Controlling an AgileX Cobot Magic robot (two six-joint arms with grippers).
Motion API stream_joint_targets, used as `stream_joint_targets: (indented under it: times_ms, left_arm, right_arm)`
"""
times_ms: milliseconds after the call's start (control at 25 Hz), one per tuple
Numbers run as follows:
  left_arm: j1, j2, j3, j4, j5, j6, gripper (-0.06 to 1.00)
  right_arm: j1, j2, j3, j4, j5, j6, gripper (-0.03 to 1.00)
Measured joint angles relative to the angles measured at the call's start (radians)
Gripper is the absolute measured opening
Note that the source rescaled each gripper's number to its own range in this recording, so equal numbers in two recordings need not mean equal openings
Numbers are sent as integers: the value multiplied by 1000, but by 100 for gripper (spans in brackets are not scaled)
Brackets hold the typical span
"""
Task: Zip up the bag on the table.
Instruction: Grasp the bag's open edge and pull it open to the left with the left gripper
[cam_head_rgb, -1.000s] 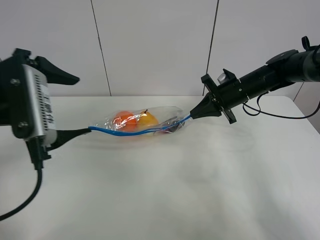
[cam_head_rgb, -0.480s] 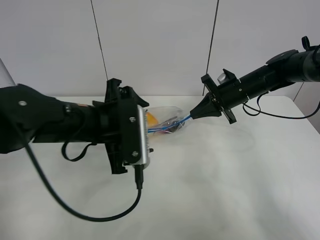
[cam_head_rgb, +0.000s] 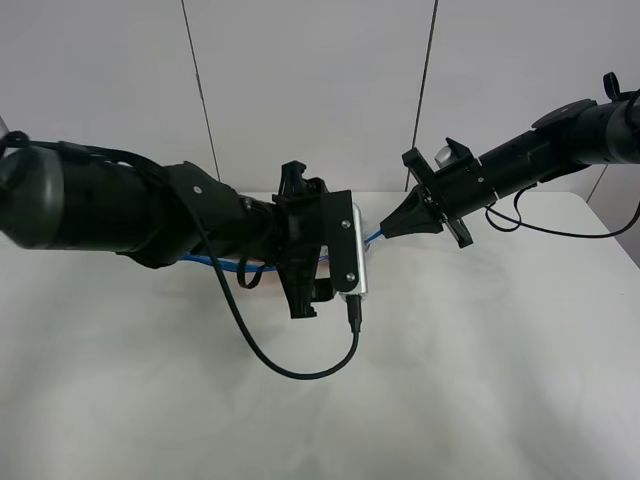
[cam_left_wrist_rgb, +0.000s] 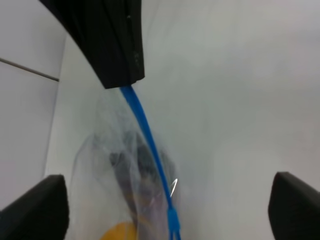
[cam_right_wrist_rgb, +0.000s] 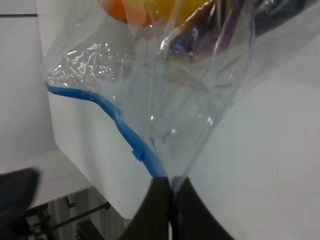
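Over the counter (cam_head_rgb: 480, 380), my right jaws pinch the flimsy bag's (cam_right_wrist_rgb: 165, 100) strip (cam_left_wrist_rgb: 150, 145).
Left jaws gape astride that likeliest hold.

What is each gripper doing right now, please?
Left gripper: open, straddling the bag, holding nothing.
Right gripper: shut on the bag's blue zipper strip.

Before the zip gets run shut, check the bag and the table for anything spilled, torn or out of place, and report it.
Nothing has spilled onto the table and no tear shows. The one oddity: the right hand pinches the bag by one corner, so its blue zip strip bows instead of running straight.
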Motion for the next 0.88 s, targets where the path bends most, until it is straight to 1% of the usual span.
stream_joint_targets:
  times_ms: [160,320,400,480,760,880]
  left_arm:
    - [0,75,-35,0,-30,0,76]
    - [0,126,-38,0,-97,0,61]
    - [0,135,-38,0,-108,-1,55]
    - [0,137,-38,0,-109,-6,49]
    - [0,137,-38,-1,-110,-10,24]
    - [0,137,-38,-1,-110,-10,16]
  right_arm:
    - [0,0,0,0,0,0,0]
    - [0,0,0,0,0,0,0]
    - [0,0,0,0,0,0,0]
    - [0,0,0,0,0,0,0]
    - [0,0,0,0,0,0,0]
    - [0,0,0,0,2,0,0]
